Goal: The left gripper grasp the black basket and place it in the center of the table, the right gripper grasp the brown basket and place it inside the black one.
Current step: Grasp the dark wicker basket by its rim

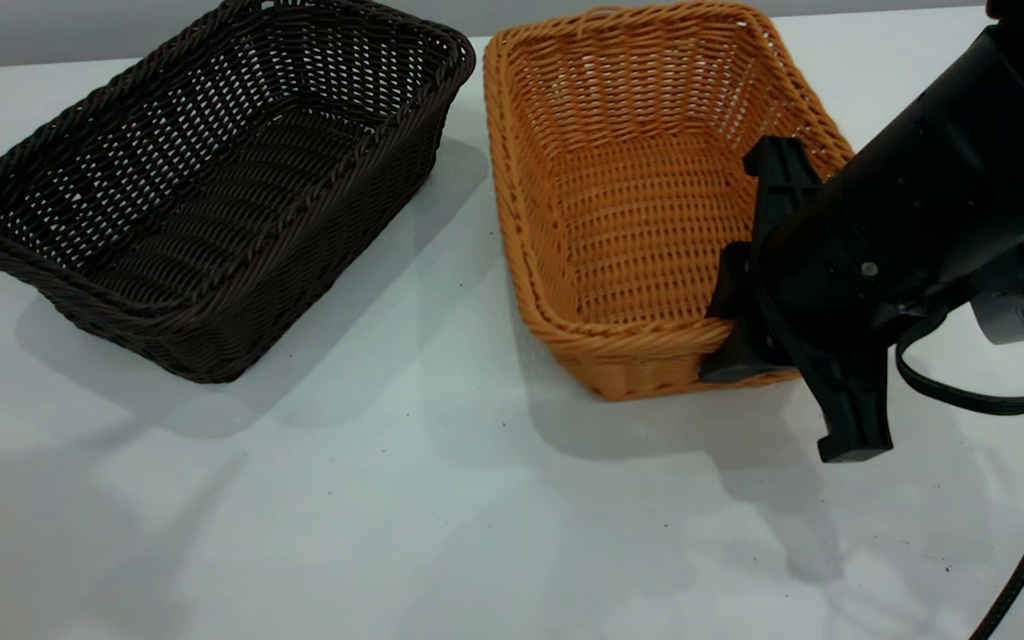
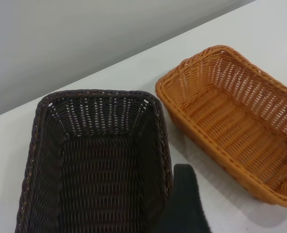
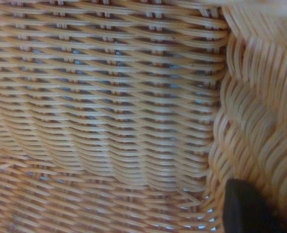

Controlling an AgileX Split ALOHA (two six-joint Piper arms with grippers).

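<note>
Black basket [image 1: 210,187] sits on the table [image 1: 388,498] at the exterior view's left, angled, its far corner just beside the brown basket [image 1: 645,196] with a narrow gap between them. Brown basket stands to its right, open side up. Your right gripper [image 1: 783,293] is at the brown basket's near right corner: one finger inside against the wall, the other outside, the rim between them. Whether it is pinching the rim you cannot tell. Left wrist view looks down on both baskets, one dark finger [image 2: 184,204] showing beside the black basket's rim; the left gripper's spread cannot be judged.
</note>
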